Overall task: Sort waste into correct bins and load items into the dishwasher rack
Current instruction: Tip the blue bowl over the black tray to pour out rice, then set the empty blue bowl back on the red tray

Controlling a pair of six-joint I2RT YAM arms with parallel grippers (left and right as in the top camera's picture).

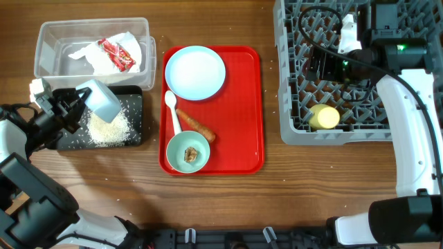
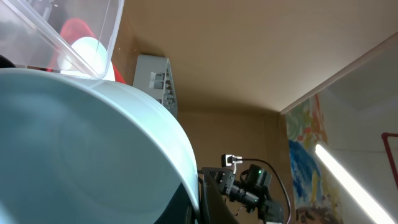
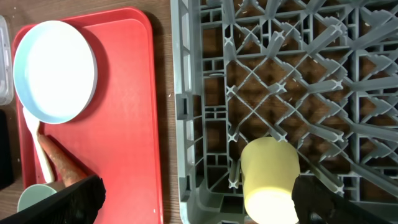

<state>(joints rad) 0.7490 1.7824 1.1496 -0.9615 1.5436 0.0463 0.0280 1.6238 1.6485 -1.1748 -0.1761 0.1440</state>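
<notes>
White rice [image 1: 109,128] lies heaped on the black tray [image 1: 136,104], which sits just left of the red serving tray [image 1: 242,104].

Step in hand, as judged: emptying the white bowl [image 1: 104,99] into the black tray.
- Left gripper [image 1: 76,104] is clamped on the bowl's rim. The bowl is tipped steeply over the black tray's upper half, mouth toward the heap.
- Left wrist view: the bowl's inner wall fills the lower left of the frame. No grains are visible on the part shown; the rest is hidden.
- To do it well: keep the mouth inside the tray's edges, since stray grains already dot the table. Hold the tilt until the bowl is clean, then level it before carrying it across the red tray to the dishwasher rack [image 1: 294,104] on its right.

Right gripper [image 3: 199,205] hangs with its jaws spread wide, holding nothing, over the rack's left part. The yellow cup [image 3: 268,174] lies in the rack just beside it.

On the red tray: plate [image 1: 195,72], spoon [image 1: 172,111], carrot [image 1: 195,125], teal bowl [image 1: 176,149] with brown lump [image 1: 192,155].
</notes>
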